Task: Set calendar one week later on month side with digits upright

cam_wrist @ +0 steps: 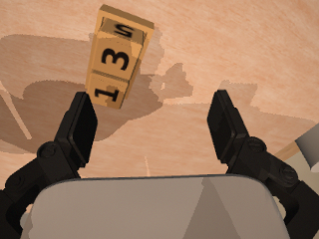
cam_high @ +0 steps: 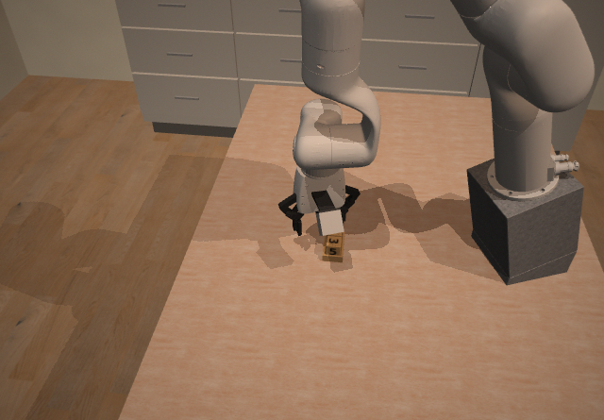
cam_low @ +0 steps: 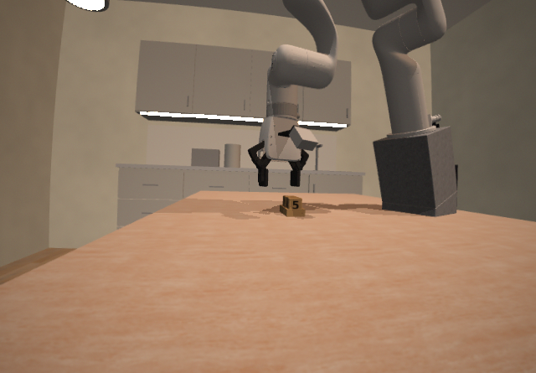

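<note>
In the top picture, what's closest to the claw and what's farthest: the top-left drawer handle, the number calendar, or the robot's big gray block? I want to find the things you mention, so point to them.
1. Number calendar (cam_high: 333,259) (cam_low: 292,213) (cam_wrist: 128,14): just below the claw (cam_high: 321,226) (cam_low: 278,183) (cam_wrist: 152,105) in that picture.
2. Big gray block (cam_high: 544,240) (cam_low: 403,176): right side.
3. Top-left drawer handle (cam_high: 171,5) (cam_low: 150,184): far upper left.

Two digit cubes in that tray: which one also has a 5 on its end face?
The cube with the 3 on top; a 5 is on its end face. The other cube has a 1 on top.
</note>
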Controlling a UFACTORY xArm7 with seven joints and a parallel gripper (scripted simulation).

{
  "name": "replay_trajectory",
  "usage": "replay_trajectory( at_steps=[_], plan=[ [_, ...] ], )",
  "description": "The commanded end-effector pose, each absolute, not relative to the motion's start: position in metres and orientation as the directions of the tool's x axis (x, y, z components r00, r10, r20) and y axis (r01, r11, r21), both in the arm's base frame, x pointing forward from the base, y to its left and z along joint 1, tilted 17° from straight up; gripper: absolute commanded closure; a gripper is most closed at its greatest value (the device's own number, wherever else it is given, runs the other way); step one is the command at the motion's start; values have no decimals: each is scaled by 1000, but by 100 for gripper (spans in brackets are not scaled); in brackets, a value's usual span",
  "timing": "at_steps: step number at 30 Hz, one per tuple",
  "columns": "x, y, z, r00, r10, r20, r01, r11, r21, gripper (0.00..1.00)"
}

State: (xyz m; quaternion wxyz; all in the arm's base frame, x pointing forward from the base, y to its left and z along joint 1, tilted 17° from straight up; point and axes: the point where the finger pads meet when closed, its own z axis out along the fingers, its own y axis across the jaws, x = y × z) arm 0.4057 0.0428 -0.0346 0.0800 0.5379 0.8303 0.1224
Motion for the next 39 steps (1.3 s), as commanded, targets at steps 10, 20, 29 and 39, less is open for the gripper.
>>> replay_trajectory(
  at_steps=[10,20,29,39],
  plan=[
    [404,48,-35,-340,940,19,902,320,291,0],
    [394,68,-37,-289,957,36,919,266,290,0],
    [384,88,-40,-166,983,73,949,139,283,0],
    [382,94,-41,-48,993,108,962,17,272,0]
  ],
)
